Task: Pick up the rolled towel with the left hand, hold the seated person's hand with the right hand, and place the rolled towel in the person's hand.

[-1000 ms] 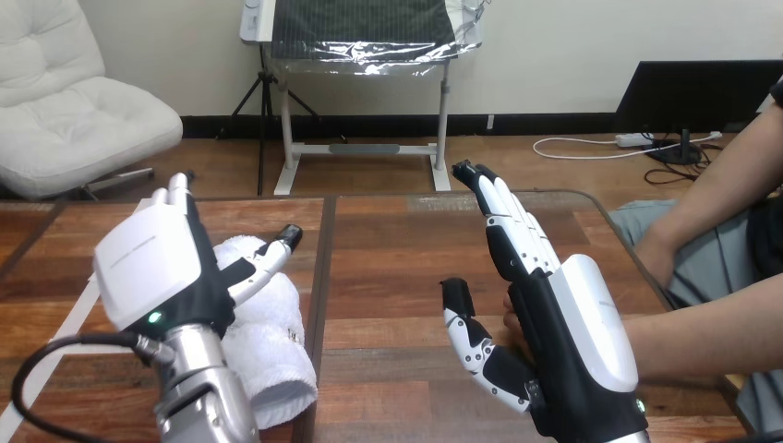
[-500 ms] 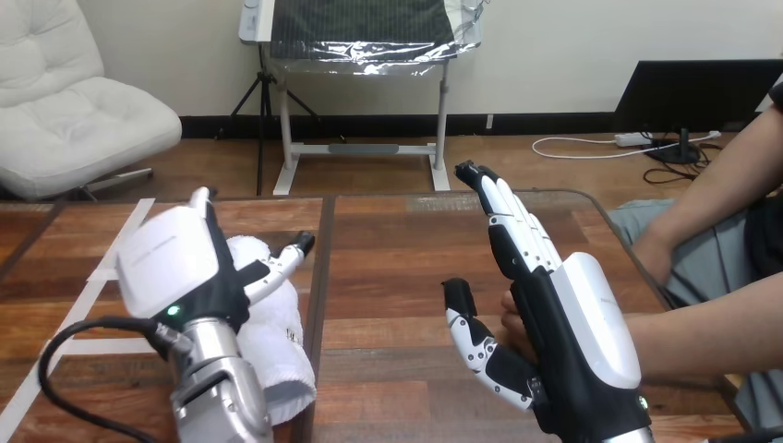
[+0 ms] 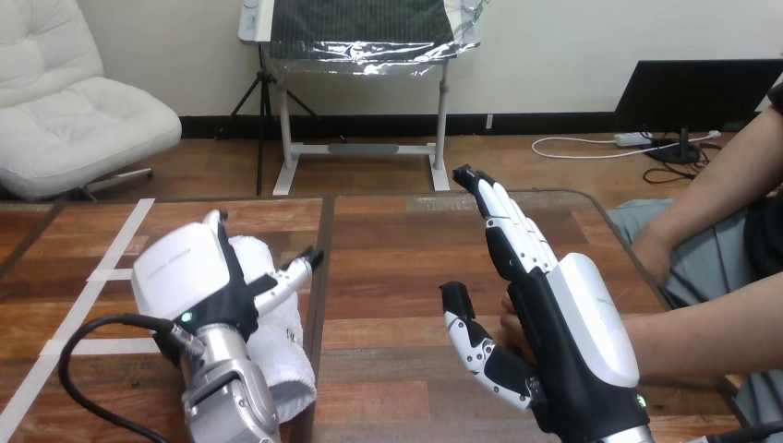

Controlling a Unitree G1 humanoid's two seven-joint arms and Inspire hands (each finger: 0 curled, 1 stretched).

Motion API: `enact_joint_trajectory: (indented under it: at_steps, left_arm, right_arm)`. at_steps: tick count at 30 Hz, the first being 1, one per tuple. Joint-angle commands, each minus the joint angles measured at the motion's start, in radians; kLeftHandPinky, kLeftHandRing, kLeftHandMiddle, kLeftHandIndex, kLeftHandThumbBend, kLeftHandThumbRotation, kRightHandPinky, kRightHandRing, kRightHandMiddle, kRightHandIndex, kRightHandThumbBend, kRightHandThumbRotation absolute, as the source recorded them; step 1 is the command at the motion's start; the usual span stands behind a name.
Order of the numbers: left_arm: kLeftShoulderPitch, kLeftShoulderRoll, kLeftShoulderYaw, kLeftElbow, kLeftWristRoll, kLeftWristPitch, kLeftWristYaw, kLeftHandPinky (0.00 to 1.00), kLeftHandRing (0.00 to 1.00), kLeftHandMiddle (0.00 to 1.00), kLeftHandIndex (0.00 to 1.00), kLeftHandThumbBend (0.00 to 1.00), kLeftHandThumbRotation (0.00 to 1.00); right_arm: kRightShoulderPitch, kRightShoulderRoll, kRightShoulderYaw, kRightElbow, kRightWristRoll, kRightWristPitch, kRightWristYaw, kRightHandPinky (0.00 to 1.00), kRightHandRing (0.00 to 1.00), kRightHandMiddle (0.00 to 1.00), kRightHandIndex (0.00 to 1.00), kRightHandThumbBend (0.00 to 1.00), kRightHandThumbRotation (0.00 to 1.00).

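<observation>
Left hand (image 3: 185, 272) over the rolled towel (image 3: 282, 355), grasp not yet made.
Towel lies on the bench (image 3: 397, 277) just left of its centre seam (image 3: 324, 221). The left fingers look partly bent and the thumb straight, not wrapped round it. A good grasp likely needs the palm lower and the thumb down the seam-side flank before closing. Right of the seam, the right hand (image 3: 554, 323) is open-fingered beside the person's hand (image 3: 510, 325) (contact unclear). Small dark mark on the towel and faint shell print: unreadable.

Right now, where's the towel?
In the head view, the towel lies on the table at the left, partly covered by the left hand, just left of the table's middle seam.
</observation>
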Motion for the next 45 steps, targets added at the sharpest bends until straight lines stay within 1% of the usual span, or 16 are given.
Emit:
enact_joint_trajectory:
  at_steps: [1,6,11,18,24,33,39,45]
  left_arm:
    - [-0.076,0.035,-0.02,0.042,-0.001,0.012,0.0,0.7,0.8,0.86,0.89,0.89,0.86]
    - [-0.083,0.043,-0.03,0.064,-0.01,0.026,-0.005,0.72,0.81,0.87,0.9,0.9,0.89]
    - [-0.085,0.045,-0.034,0.089,-0.025,0.031,0.016,0.73,0.82,0.88,0.9,0.91,0.9]
    - [-0.09,0.058,-0.05,0.123,-0.031,0.045,0.025,0.74,0.83,0.89,0.9,0.92,0.92]
    - [-0.085,0.063,-0.055,0.147,-0.04,0.052,0.037,0.75,0.84,0.9,0.9,0.94,0.93]
    - [-0.08,0.07,-0.061,0.174,-0.054,0.076,0.033,0.8,0.88,0.92,0.93,0.95,0.94]
    - [-0.075,0.082,-0.074,0.188,-0.056,0.099,0.018,0.83,0.89,0.94,0.94,0.96,0.95]
    - [-0.074,0.092,-0.087,0.217,-0.05,0.121,0.018,0.84,0.9,0.94,0.95,0.97,0.96]
  right_arm:
    - [-0.037,0.011,-0.01,-0.058,0.011,0.004,0.005,1.0,1.0,1.0,0.99,0.07,0.0]
    - [-0.037,0.007,-0.011,-0.062,0.011,0.007,0.01,1.0,1.0,1.0,0.99,0.08,0.0]
    - [-0.035,0.003,-0.012,-0.066,0.02,0.008,0.018,1.0,1.0,1.0,0.99,0.08,0.0]
    - [-0.036,-0.001,-0.014,-0.067,0.018,0.004,0.022,1.0,1.0,1.0,0.99,0.08,0.0]
    - [-0.034,-0.001,-0.015,-0.073,0.019,0.01,0.035,1.0,1.0,1.0,0.99,0.08,0.0]
    - [-0.031,-0.005,-0.018,-0.078,0.008,0.011,0.043,1.0,1.0,1.0,0.99,0.09,0.0]
    - [-0.031,-0.006,-0.02,-0.083,0.011,0.016,0.055,1.0,1.0,1.0,0.99,0.09,0.0]
    - [-0.032,-0.006,-0.023,-0.083,0.014,0.016,0.061,1.0,1.0,1.0,0.98,0.08,0.0]
